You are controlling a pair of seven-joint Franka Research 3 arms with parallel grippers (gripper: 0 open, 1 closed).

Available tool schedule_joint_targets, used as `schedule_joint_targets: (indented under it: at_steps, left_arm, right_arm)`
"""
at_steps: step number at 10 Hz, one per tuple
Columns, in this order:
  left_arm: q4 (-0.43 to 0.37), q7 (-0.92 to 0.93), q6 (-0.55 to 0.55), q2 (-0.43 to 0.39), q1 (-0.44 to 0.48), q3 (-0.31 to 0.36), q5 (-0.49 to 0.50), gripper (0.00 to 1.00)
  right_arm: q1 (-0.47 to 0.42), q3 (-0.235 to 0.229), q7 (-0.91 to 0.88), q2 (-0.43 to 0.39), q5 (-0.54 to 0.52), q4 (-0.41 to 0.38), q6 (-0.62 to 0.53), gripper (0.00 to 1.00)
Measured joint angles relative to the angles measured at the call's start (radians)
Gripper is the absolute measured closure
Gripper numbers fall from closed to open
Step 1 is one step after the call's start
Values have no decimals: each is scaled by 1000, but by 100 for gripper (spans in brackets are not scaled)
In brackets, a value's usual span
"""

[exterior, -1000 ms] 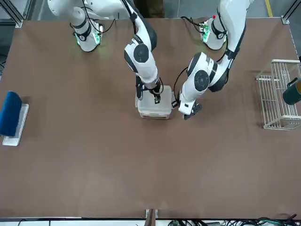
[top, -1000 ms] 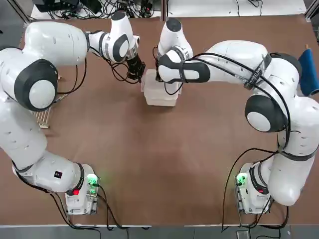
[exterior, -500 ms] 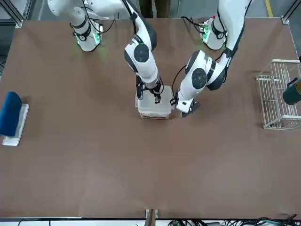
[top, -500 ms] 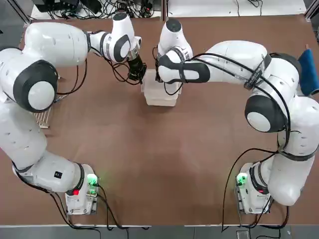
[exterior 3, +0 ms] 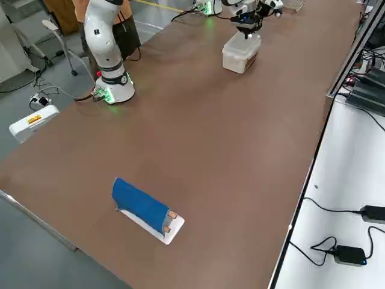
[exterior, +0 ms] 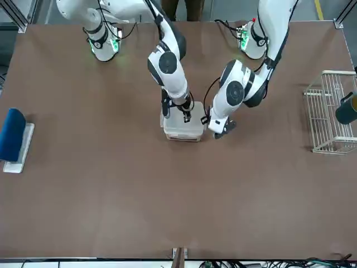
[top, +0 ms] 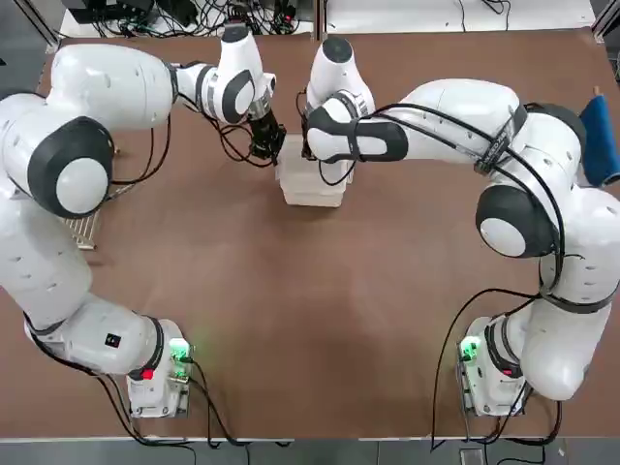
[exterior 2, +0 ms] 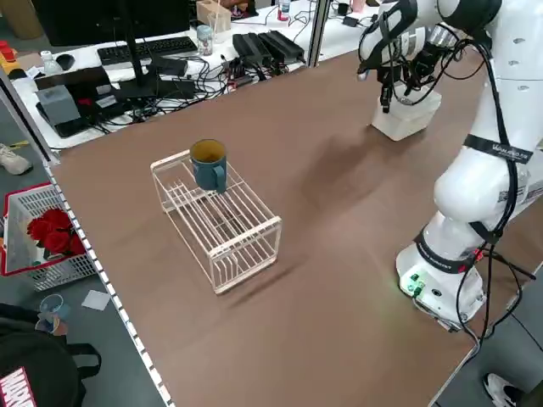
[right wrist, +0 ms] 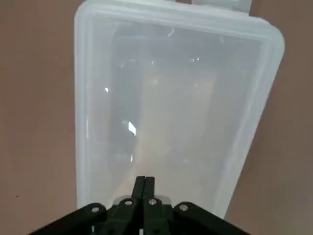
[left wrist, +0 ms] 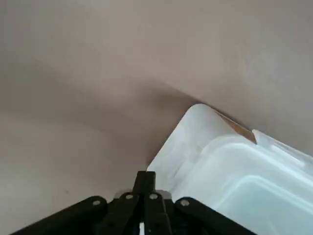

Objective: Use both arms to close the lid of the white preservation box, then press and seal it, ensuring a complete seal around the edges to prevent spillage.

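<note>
The white preservation box stands at the far middle of the table, with the lid lying flat down on it. My right gripper is shut, its closed tips resting on the lid's top near one edge. My left gripper is also shut and empty. It sits at the box's far left corner, with its tips just over the lid's rounded corner. In the top view the right wrist hides its own fingers.
A white wire rack carrying a dark teal mug stands at the table's left edge. A blue roll on a white base lies at the right edge. Monitors and cables crowd the desk beyond the far edge.
My left gripper has edged in toward the box's corner and now sits right at it. The right gripper has stayed on the lid.
</note>
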Motion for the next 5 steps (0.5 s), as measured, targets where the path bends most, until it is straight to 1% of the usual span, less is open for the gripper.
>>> schedule_joint_targets:
  at_steps: [5]
  left_arm:
    - [0,-7,50,12,4,2,0,99]
  right_arm:
    - [0,1,0,0,0,0,1,99]
